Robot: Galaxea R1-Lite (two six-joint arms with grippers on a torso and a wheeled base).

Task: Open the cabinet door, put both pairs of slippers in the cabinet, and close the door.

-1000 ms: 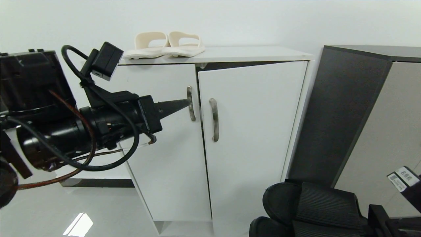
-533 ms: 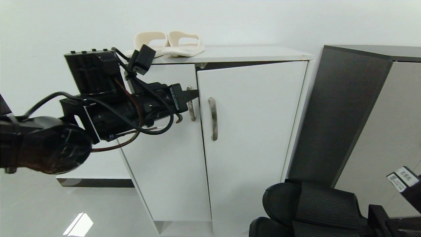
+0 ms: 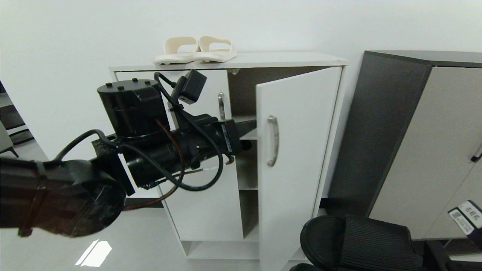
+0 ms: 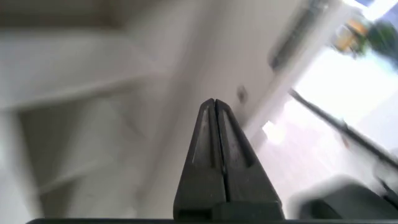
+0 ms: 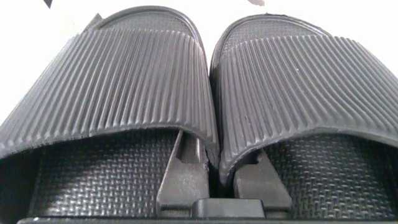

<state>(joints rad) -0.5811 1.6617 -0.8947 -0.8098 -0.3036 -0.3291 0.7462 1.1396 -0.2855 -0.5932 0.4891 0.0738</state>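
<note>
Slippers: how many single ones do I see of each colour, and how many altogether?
Cream slippers, on top of the cabinet: 2
Black slippers, held by the right claw: 2
Total: 4

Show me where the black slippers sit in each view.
Head: black slippers lower right, beside the open cabinet door.
Left wrist: dark blur past the left pincer; cannot tell.
Right wrist: black slippers clamped in the right pincer.
Landmark: left pincer, at the door gap in head view.

Head camera faces the cabinet (image 3: 293,58); wrist cameras sit close-up.
</note>
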